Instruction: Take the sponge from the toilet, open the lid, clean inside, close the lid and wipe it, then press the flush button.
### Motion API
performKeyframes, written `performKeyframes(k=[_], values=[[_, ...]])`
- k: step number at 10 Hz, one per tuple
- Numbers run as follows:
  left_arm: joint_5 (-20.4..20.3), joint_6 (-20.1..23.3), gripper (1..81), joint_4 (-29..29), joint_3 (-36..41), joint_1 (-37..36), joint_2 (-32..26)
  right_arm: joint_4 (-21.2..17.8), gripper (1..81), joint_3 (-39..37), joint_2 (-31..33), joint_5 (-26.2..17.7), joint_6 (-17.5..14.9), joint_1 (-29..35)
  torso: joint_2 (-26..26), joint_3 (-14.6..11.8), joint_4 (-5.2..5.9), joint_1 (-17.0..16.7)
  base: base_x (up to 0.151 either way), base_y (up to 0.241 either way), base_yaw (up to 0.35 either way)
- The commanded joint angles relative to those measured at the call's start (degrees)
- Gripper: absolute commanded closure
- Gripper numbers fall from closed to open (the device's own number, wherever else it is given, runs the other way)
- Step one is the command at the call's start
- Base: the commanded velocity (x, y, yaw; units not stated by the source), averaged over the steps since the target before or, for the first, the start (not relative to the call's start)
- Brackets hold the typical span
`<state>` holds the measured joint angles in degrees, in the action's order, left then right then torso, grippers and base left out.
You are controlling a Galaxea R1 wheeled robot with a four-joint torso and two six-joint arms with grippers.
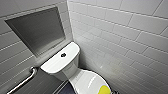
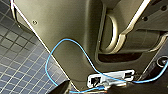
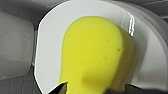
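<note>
The white toilet (image 1: 75, 75) stands in a tiled corner, with the dark round flush button (image 1: 63, 54) in the middle of its tank top. The lid (image 1: 85, 80) is down, and the yellow sponge (image 1: 104, 89) lies on its near end. In the right wrist view the sponge (image 3: 92, 55) rests large on the lid (image 3: 50, 37). My right gripper (image 3: 97, 90) is open just above it, one dark fingertip (image 3: 60, 88) on each side. My left gripper (image 2: 105, 88) is open and holds nothing, close to the robot's own body and a blue cable (image 2: 75, 47).
White tiled walls (image 1: 125, 37) close in behind and to the right of the toilet. A recessed grey niche (image 1: 37, 30) sits above the tank on the left. A metal grab bar (image 1: 23, 81) runs below it. Dark mosaic floor (image 2: 20, 62) lies beneath the left arm.
</note>
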<state>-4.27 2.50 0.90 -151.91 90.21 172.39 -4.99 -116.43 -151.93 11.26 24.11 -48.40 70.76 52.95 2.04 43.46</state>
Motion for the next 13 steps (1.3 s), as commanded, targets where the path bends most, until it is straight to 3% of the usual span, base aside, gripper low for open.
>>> performKeyframes(k=[1, 2, 4, 6, 13], values=[[5.1, -0.1, 1.0, 0.4, 0.1, 1.7, 0.0, 1.9, 1.0, 1.9, -0.2, -1.9, 0.1, 4.8, 0.0, 2.3, 0.00, 0.0, 0.000, 0.000, 0.000], [5.1, -0.1, 1.0, 0.4, 0.1, 1.7, 0.0, 2.0, 1.0, 1.7, -0.8, -1.9, 0.1, 4.9, 0.0, 4.3, 0.00, 0.0, 0.000, 0.000, 0.000], [5.1, -0.1, 1.0, 0.4, 0.1, 1.7, 0.0, 2.3, 1.0, 1.6, -0.8, -1.8, 0.1, 5.3, 0.0, 1.7, 0.00, 0.0, 0.000, 0.000, 0.000], [5.1, -0.1, 1.0, 0.4, 0.1, 1.7, -0.1, 2.4, 1.0, 1.6, -0.7, -1.5, 0.1, 6.3, 0.0, 3.1, 0.00, 0.0, 0.000, 0.000, 0.000], [5.3, -0.1, 1.0, 0.4, 0.1, 1.8, -0.1, 3.7, 1.0, -3.8, -3.5, -1.4, 0.1, 5.5, 0.0, 3.2, 0.00, 0.0, 0.000, 0.000, 0.000]])
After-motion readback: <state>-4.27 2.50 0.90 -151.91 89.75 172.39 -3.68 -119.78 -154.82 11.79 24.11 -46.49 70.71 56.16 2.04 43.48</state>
